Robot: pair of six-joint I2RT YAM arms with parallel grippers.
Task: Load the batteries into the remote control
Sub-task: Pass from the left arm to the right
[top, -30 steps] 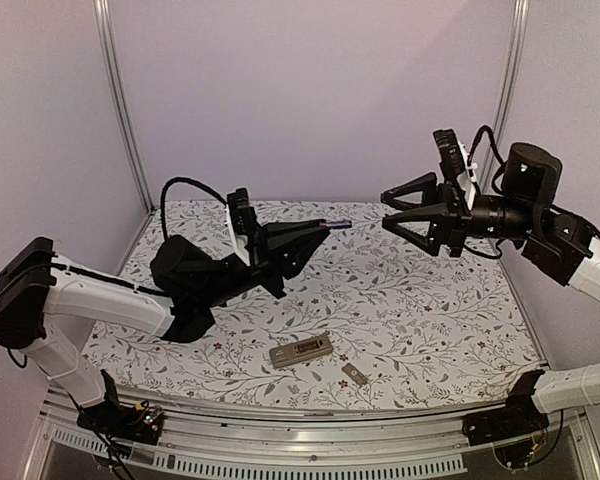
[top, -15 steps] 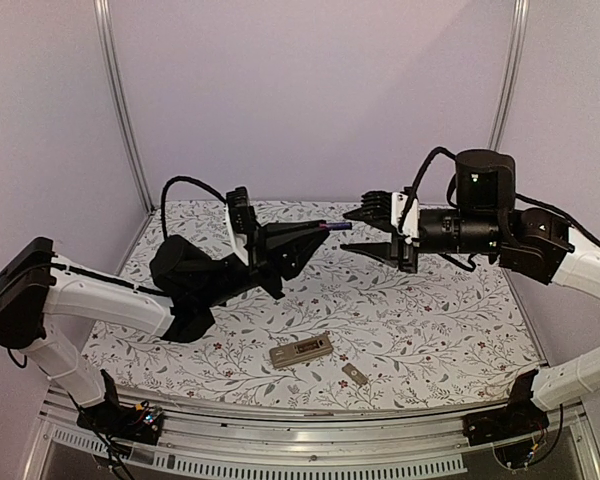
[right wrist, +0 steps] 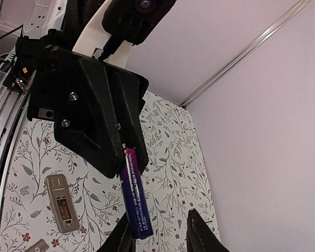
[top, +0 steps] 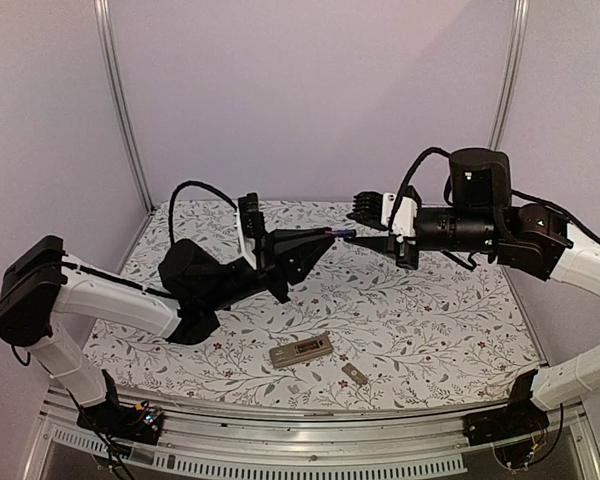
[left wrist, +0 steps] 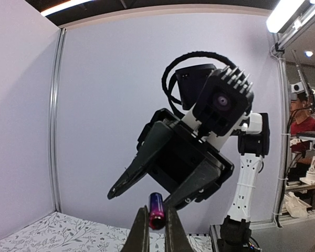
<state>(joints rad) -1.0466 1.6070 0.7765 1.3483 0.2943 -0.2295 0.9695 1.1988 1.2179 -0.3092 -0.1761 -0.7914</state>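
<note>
Loading has hardly begun: the remote control (top: 301, 351) lies back-up on the floral table (top: 430, 320) at lower centre, a small grey cover piece (top: 354, 375) just beside it, and whether its recess holds anything is unclear. One battery (top: 340, 233) hangs in mid-air at frame centre, pinched at one end by the tightly closed left gripper (top: 325, 235). The right gripper (top: 360, 222) stands part-open with its jaws either side of the battery's free end, gripping nothing. No second battery shows.
</note>
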